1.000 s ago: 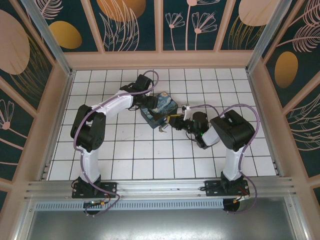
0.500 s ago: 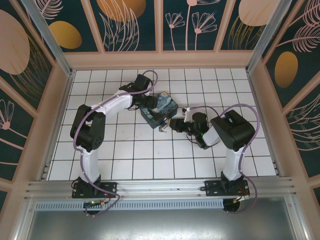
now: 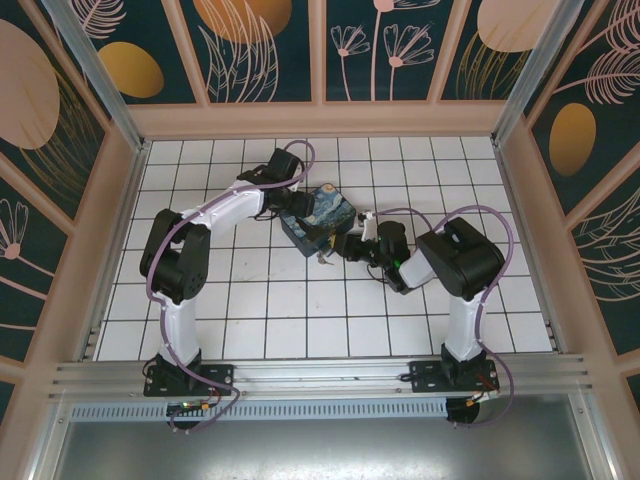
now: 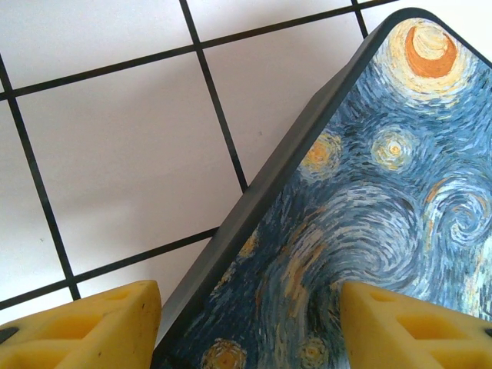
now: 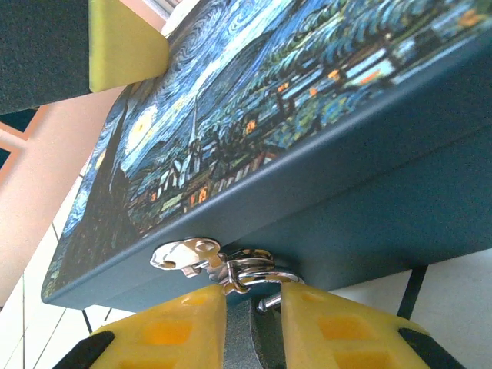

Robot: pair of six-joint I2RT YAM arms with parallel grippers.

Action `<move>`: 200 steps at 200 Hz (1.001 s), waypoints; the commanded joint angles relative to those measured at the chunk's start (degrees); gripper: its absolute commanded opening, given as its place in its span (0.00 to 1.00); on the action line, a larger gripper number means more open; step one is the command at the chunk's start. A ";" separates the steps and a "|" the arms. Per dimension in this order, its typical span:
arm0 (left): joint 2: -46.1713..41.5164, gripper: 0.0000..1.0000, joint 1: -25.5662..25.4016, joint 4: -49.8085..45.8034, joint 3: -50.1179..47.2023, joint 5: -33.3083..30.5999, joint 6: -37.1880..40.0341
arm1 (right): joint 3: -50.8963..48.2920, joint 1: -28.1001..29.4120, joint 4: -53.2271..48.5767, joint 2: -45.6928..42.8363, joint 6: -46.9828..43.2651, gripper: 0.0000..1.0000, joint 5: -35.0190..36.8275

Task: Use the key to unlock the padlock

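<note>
Moved: right gripper has edged left, up to the box front.
Right gripper: fingers nearly together, clamped on grey metal piece; key or not, cannot tell.
Padlock: thin shackle hangs at hasp, just beyond right fingertips.
Left gripper: fingers apart, straddling box edge.

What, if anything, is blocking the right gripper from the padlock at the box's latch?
Nothing visible. The right gripper sits just under the silver latch of the blue box, and the thin metal loops hanging there meet the gap between its fingertips. The padlock's dark body cannot be made out.
</note>
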 commanded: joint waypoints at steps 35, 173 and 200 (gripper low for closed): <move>0.16 0.62 0.57 -3.97 -2.02 0.89 0.90 | -2.89 -0.01 2.03 -1.48 -0.75 0.32 2.48; 2.19 0.60 0.61 -4.89 0.01 3.90 0.98 | 2.98 -0.53 1.14 3.30 -2.16 0.26 4.86; 2.27 0.59 0.60 -5.21 -0.22 3.92 1.55 | 2.77 -0.45 7.20 4.68 -0.80 0.23 2.89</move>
